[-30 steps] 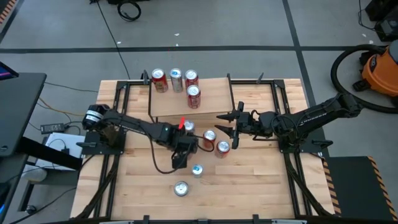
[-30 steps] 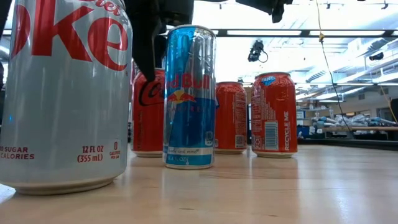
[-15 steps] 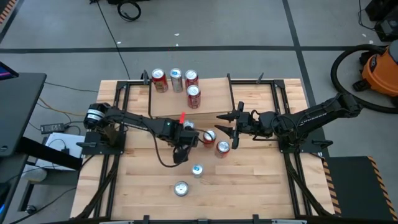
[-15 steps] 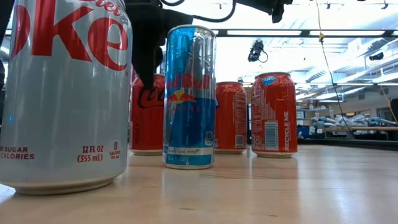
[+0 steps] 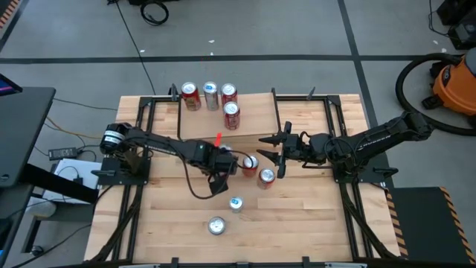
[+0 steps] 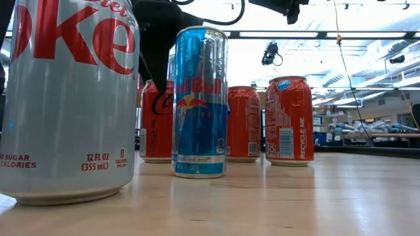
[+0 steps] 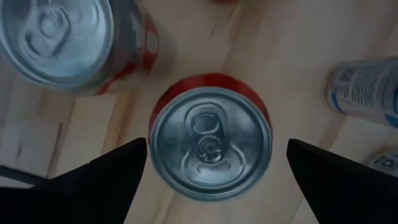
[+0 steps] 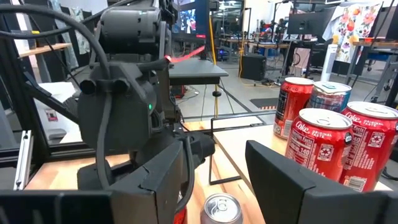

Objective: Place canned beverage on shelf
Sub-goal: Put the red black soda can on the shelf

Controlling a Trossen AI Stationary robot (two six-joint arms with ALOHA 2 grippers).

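- Cans: nine in all.
- Four cans stand on the shelf (image 5: 256, 123): three red cans (image 5: 192, 96) and one silver-blue can (image 5: 211, 94).
- Five cans stand on the table (image 5: 312, 216): one Diet Coke (image 6: 65, 98), one Red Bull (image 6: 200, 101), one Coke (image 6: 156, 121) and two orange-red cans (image 6: 289, 121).
- Shelf: one.
- Table: one.
- Arms: two, a left arm (image 5: 160, 147) and a right arm (image 5: 372, 140).
- Orange vacuum (image 5: 455, 78): one, on the floor.
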